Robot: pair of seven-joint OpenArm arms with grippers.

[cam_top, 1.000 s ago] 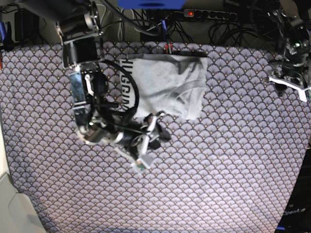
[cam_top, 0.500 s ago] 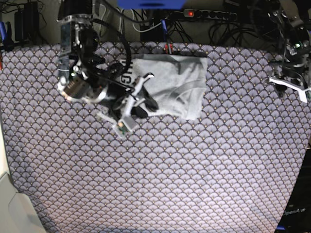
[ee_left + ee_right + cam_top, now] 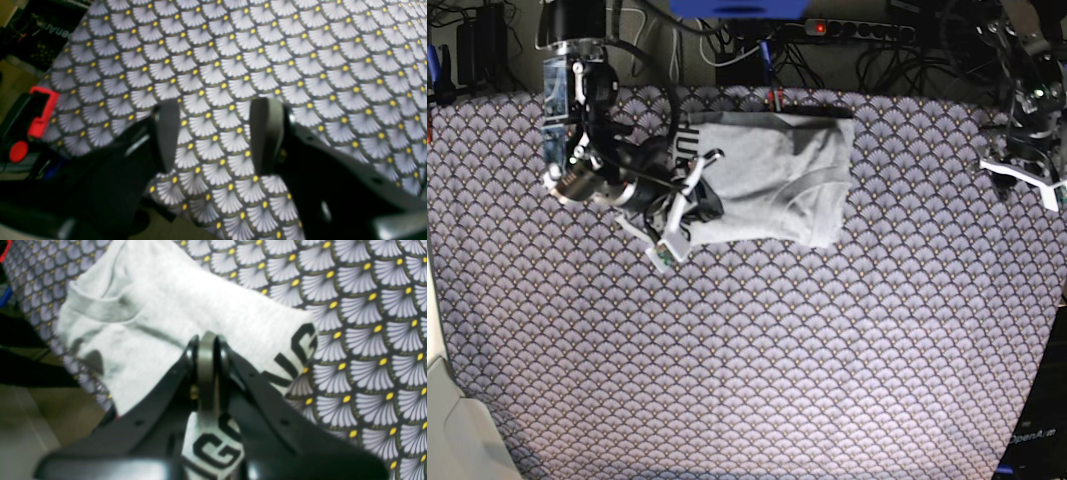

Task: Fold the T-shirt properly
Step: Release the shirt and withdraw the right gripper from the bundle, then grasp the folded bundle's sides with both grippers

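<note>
Even overhead light falls on the patterned tablecloth (image 3: 847, 340) in the base view, brightest along its near edge, dimmer toward the cluttered far edge. Both wrist views are soft: the dark gripper bodies nearest the lens blur heavily, the T-shirt (image 3: 160, 310) looks washed out, and the floor beyond the tablecloth's edge smears.

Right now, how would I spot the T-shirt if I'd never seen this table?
Look at the far edge of the fan-patterned tablecloth, near the middle. The T-shirt lies there folded into a rough rectangle. It is the only plain light grey thing, with black block letters along one side.
</note>
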